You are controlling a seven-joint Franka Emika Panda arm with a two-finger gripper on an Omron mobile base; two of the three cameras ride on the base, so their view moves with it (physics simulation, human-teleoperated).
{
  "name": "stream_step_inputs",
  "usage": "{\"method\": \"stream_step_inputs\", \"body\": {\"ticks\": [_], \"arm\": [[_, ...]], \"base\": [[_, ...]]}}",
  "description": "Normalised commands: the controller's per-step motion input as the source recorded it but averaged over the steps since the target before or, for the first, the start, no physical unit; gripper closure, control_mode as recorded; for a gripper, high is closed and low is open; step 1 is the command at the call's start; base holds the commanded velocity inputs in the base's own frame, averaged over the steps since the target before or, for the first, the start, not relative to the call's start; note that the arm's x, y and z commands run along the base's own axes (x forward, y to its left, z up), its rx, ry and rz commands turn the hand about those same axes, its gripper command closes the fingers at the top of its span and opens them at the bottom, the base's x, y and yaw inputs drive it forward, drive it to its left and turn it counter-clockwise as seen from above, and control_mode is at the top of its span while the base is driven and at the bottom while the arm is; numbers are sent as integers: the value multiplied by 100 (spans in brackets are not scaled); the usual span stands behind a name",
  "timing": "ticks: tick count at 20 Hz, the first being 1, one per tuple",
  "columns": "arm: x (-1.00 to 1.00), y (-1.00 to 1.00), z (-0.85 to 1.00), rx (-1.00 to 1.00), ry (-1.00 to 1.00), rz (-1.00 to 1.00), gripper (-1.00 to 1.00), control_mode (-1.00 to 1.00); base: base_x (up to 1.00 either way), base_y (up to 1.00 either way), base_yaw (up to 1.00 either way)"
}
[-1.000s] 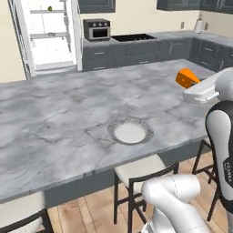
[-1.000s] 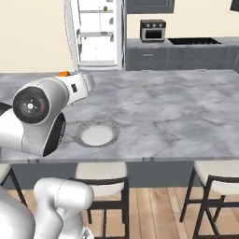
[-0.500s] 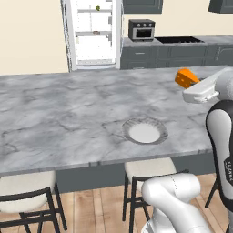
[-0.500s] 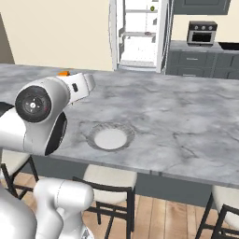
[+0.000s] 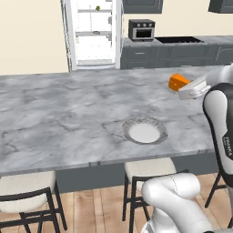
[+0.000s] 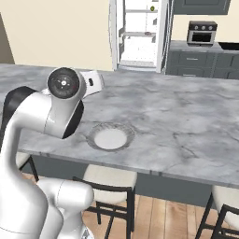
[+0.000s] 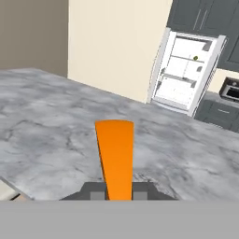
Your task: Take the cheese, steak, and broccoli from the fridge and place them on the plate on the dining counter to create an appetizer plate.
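My gripper is shut on the cheese, an orange wedge held above the right part of the dining counter. In the hand view the cheese sticks up between the two dark fingertips. The plate, white with a grey rim, lies near the counter's front edge, to the left of and nearer than the gripper, and shows again as the plate beside my arm. The fridge stands open beyond the counter. The broccoli sits on a top shelf, with a small dark item, maybe the steak, on a shelf below.
A small dark oven stands on the dark wall counter right of the fridge. Stools with pale seats are tucked under the dining counter's near edge. My own arm blocks the left of the right base view.
The whole scene has slid across both base views, so the base has turned to the left. The fridge and the plate now sit elsewhere in frame. The cheese stays in the gripper.
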Motion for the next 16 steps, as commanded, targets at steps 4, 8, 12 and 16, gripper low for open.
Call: {"method": "stream_step_inputs", "body": {"ticks": [4,8,12,16], "arm": [[39,-29,-54,0,-2,2,100,-100],[58,-14,-63,0,-2,0,100,-100],[64,-8,-54,0,4,0,100,-100],[53,-16,-38,0,14,1,100,-100]], "base": [[0,0,0],[0,0,0],[0,0,0],[0,0,0]]}}
